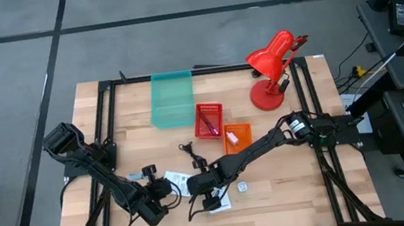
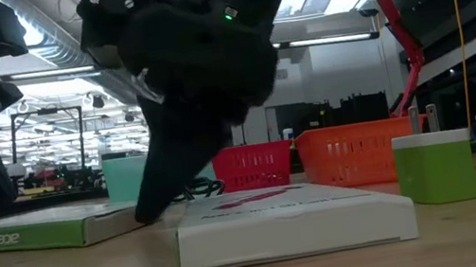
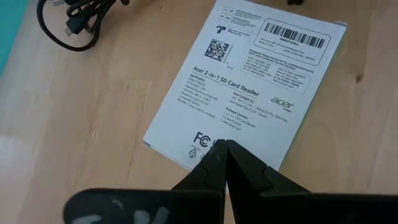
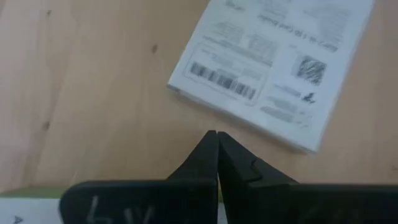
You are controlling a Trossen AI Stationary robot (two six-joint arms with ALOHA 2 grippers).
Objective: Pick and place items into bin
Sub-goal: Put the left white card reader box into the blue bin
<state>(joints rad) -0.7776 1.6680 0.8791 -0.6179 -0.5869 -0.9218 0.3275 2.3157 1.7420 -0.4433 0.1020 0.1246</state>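
Two flat white boxes with black print lie near the front edge of the worktop [image 1: 107, 110], neither in a bin yet. The Acer SD card reader box [image 3: 249, 81] lies flat, label up, right under the left tool [image 3: 222, 152]; its fingers are pinched shut with nothing between them, tips over the box's near edge, contact can't be confirmed. The second white box [image 4: 280, 68], front side up, lies under the right tool [image 4: 216, 142], which is also closed and empty, with bare wood between tip and the Acer box. In the high view the left tool [image 1: 161, 190] and right tool [image 1: 200, 186] sit close together over this cluster, both arms reaching inward from their own sides. A black cable [image 3: 74, 22] is coiled on the wood just beside the Acer box. A small white-and-green block [image 2: 435, 166] stands near the second white box. Farther back: red basket [image 1: 208, 120], orange basket [image 1: 237, 136], teal bin [image 1: 171, 99]; red desk lamp [image 1: 271, 71] at the rear right, not part of the job. Judgement: both tools are staged above flat, thin boxes that offer little to pinch from above; jaws need to open first, and an edge grip or slide likely needed. Tight spacing between arms is a collision risk.
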